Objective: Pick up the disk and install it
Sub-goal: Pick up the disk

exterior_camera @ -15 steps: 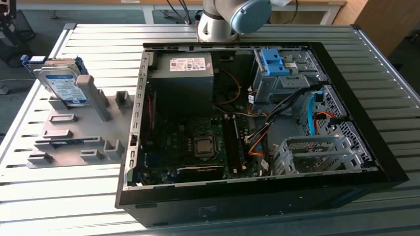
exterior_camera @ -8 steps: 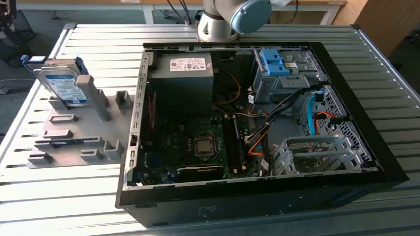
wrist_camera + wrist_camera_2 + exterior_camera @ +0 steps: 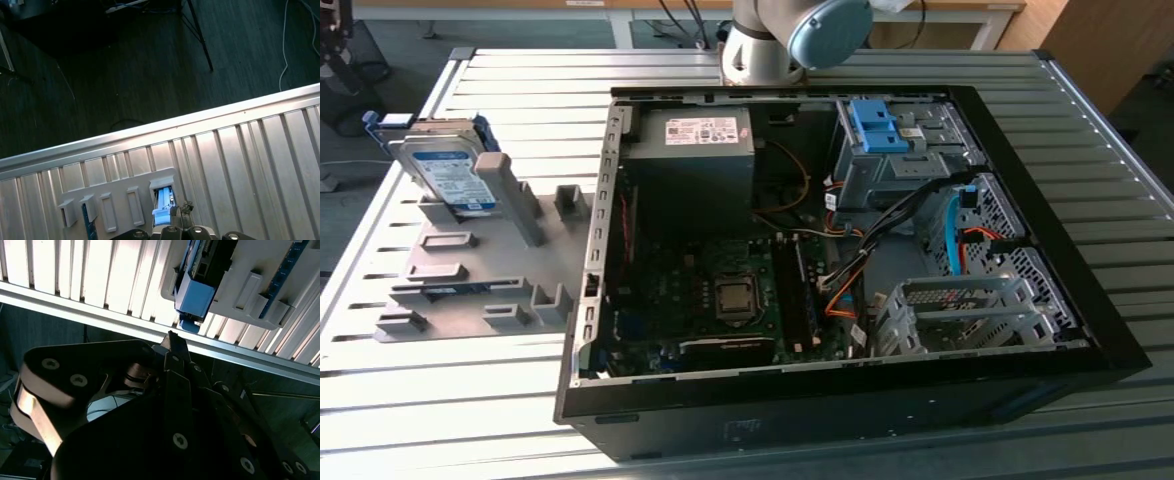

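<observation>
Exterior view, entry one: the disk (image 3: 448,172), a silver hard drive with a white-and-blue label and a blue bracket along its edges. It stands on edge, leaning a little, in the far slot of a grey holder (image 3: 467,275) at the exterior view's left. It is not yet lifted.

Entry two: the holder lies flat on the slatted metal table (image 3: 454,400), just beside the open computer case (image 3: 827,405).

Entry three: the case has its side panel off. A grey power supply (image 3: 694,150) sits at the far side and a bare metal drive cage (image 3: 974,310) at the near right.

Entry four: the arm (image 3: 774,40) has its lower joint at the table's far edge, behind the case.

Entry five: the gripper (image 3: 174,346), in the second wrist view, hangs near the disk's end of the holder and apart from it. The wrist points almost straight down, and the table's rim and the dark floor lie beyond. The gripper is closed, and nothing is seen in its hold.

Step in hand, by judgement: the approach for the pick.

Handling note, by judgement:
- Line up square with the disk's upper edge.
- Take it across the flat faces or the bracket, clear of the holder's grey posts.
- Match the disk's lean, so that it draws out along its slot and does not bind.
</observation>
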`<state>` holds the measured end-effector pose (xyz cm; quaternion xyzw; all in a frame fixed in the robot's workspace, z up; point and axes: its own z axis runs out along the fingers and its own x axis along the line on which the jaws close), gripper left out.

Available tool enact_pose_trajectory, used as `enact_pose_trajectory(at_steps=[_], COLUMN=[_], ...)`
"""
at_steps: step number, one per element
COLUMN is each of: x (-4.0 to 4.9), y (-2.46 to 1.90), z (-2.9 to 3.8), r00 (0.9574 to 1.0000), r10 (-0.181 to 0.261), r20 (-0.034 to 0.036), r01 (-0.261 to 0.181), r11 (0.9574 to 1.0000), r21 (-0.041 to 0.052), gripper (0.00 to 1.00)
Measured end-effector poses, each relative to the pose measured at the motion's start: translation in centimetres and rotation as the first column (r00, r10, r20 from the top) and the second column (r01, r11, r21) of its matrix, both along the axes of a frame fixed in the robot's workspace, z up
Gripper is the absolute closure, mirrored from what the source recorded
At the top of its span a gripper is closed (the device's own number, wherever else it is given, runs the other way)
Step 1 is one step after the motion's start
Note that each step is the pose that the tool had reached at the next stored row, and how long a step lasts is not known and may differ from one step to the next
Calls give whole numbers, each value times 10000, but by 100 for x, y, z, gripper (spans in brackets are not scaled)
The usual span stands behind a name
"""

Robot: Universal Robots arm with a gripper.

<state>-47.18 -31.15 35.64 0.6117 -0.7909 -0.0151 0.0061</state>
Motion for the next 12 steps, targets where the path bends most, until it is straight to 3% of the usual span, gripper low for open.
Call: enact_pose_trajectory(at_steps=[3,12], x=[8,143], y=[0,0], z=[-1,-1], r00=[10000,10000], r10=[1,-1], r20=[2,2], r01=[-1,1], r11=[10000,10000], r21=[1,1], gripper=[89,89])
